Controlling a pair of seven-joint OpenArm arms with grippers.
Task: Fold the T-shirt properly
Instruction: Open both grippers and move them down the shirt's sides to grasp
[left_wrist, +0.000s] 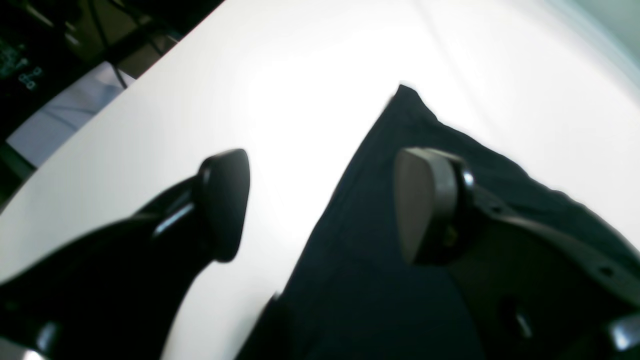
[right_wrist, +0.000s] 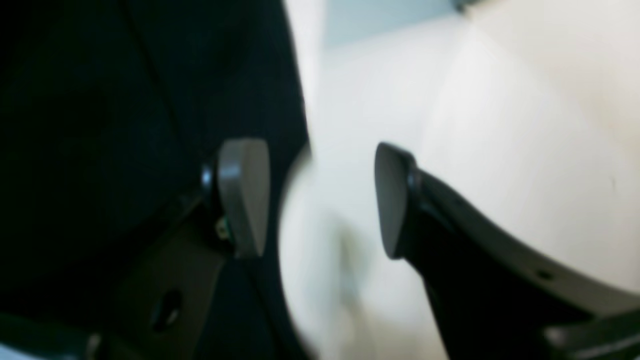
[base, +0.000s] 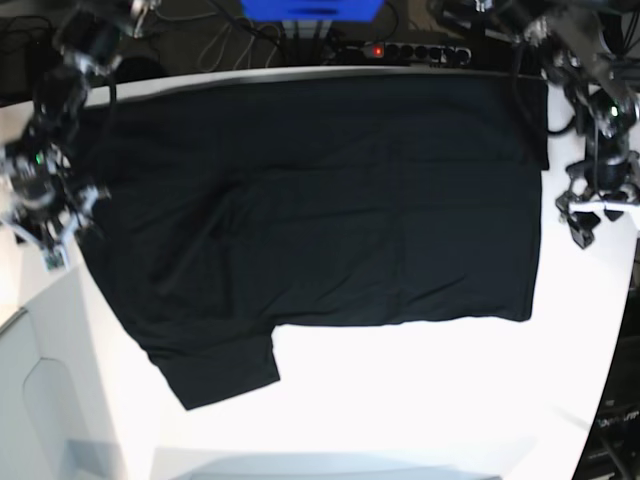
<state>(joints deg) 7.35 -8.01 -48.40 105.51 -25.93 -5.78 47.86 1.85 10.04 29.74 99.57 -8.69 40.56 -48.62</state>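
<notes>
Black T-shirt spread on the white table, both claws empty.
Left wrist view: left gripper spread wide, one finger over the T-shirt edge, the other over bare table. Right wrist view: right gripper likewise wide astride the shirt edge. Base view: left gripper just beside the cloth's right edge; right gripper at its left edge.

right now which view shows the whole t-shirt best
The base view: the T-shirt lies spread across the table, one sleeve sticking out. Each wrist view catches only an edge of dark cloth between open fingers.
</notes>
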